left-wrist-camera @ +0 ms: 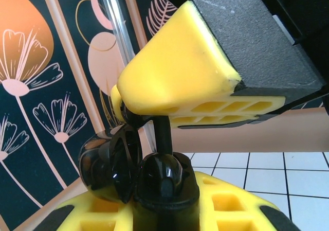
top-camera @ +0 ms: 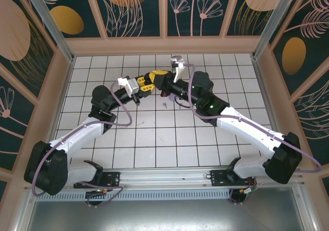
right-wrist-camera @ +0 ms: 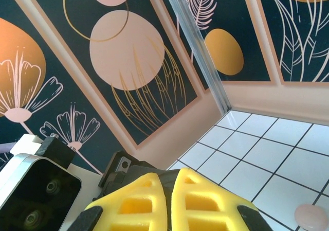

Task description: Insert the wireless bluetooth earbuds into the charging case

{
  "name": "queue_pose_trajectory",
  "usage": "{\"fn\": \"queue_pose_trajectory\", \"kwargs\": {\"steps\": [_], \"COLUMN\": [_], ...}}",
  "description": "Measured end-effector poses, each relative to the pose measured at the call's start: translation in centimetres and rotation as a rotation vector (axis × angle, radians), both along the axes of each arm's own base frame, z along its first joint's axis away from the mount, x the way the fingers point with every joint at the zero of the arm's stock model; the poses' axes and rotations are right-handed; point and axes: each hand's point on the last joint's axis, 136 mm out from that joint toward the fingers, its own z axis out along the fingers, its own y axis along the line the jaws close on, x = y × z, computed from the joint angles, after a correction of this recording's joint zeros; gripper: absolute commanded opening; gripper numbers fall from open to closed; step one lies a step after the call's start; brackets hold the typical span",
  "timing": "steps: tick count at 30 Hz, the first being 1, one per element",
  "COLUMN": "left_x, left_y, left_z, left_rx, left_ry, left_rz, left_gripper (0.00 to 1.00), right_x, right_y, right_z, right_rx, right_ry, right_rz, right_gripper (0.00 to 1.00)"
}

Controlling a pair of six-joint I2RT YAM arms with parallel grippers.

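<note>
In the left wrist view my left gripper (left-wrist-camera: 164,216) is shut on the base of a black charging case (left-wrist-camera: 110,159), whose lid hangs open to the left. A black earbud (left-wrist-camera: 164,173) is held over the case with its thin stem pointing down into it. The earbud's head is between the yellow fingers (left-wrist-camera: 180,76) of my right gripper (left-wrist-camera: 158,120), which is shut on it. From above, both grippers meet over the back middle of the table, left gripper (top-camera: 145,86) against right gripper (top-camera: 157,78). In the right wrist view the right gripper (right-wrist-camera: 169,190) shows its fingers pressed together, hiding the earbud.
A small lilac piece (top-camera: 163,105) lies on the white tiled floor (top-camera: 154,138) just in front of the grippers. A pale pink round thing (right-wrist-camera: 311,216) lies on the tiles at the right wrist view's lower right corner. Patterned walls enclose the table on three sides.
</note>
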Motion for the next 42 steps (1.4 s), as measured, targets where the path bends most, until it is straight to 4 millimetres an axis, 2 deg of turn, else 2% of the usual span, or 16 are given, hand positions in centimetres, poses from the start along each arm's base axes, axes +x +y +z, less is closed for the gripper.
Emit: {"fn": "queue_pose_trajectory", "kwargs": {"steps": [7,17,33,42], "left_x": [0.1,0.3,3.9,3.7], "left_y": [0.1,0.5,2.1,1.6], "left_z": [0.2,1.7,2.0,2.2], "left_rx": [-0.007,-0.048,-0.133,-0.141], "left_ry": [-0.007,-0.063,-0.063,-0.083], "left_rz": [0.008,0.044,0.236,0.236], "left_gripper": [0.00,0.00,0.00,0.00], "right_x": [0.1,0.3,1.4,1.6], "right_y": [0.0,-0.2,-1.1,-1.3], "right_z": [0.5,2.4,3.0,3.9], "right_rx": [-0.002,0.003,0.044,0.090], "right_ry": [0.002,0.000,0.022,0.009], "right_rz": [-0.010,-0.031,-0.113,-0.129], "right_gripper": [0.05,0.06,0.07,0.07]}}
